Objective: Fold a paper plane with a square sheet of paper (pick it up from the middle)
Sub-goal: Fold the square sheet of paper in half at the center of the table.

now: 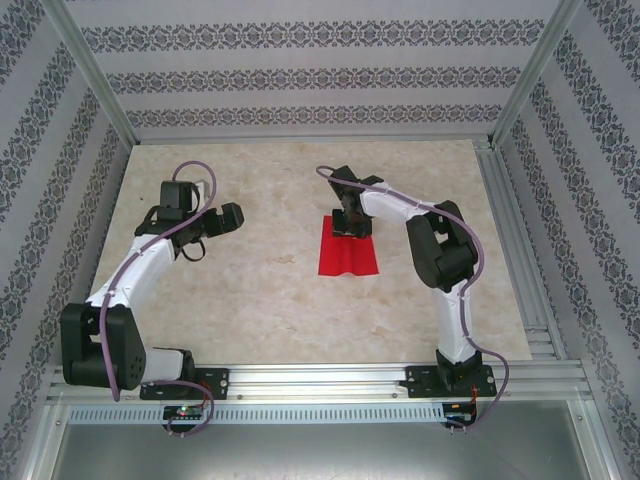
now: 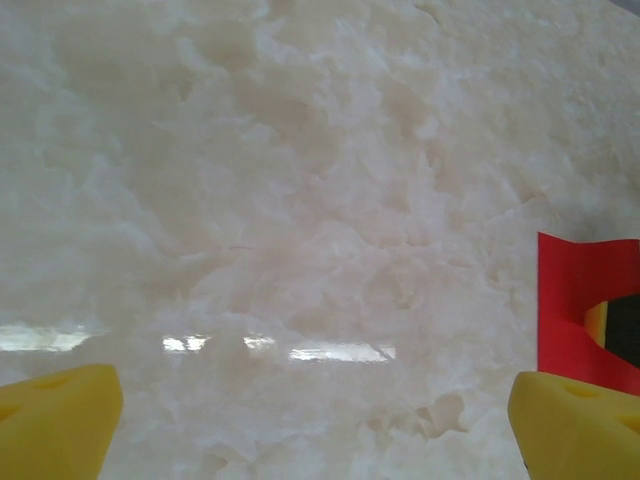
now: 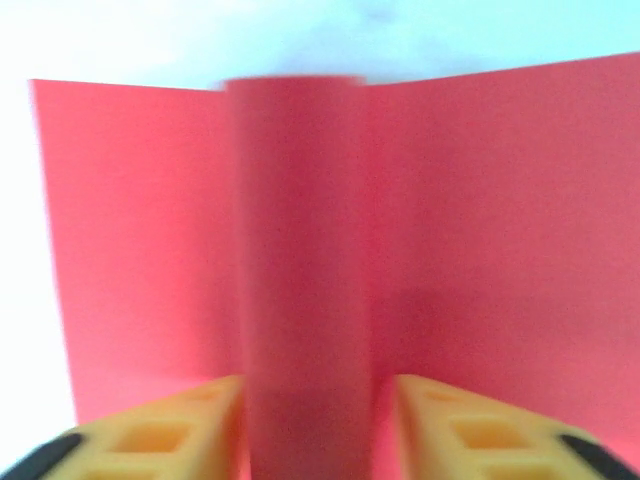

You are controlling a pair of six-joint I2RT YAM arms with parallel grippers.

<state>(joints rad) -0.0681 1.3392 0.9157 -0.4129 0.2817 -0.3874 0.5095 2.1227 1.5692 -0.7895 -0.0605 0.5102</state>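
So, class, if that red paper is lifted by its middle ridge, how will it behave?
Probably floppy: the red paper buckles into a ridge in the right claw, so its sides would likely droop. It looks thin and light, so pushing may slide it on the glossy table.

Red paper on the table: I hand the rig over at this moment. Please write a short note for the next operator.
Left gripper: open, hanging above the bare table, left of the red paper, touching nothing.
Right gripper: closing on a raised ridge in the middle of the paper, at its far edge.
Paper: near the table centre, roughly square, flat on both sides of the ridge.
Done: the middle is raised.
Left: all folds of the plane; no pointed nose or wings show yet.
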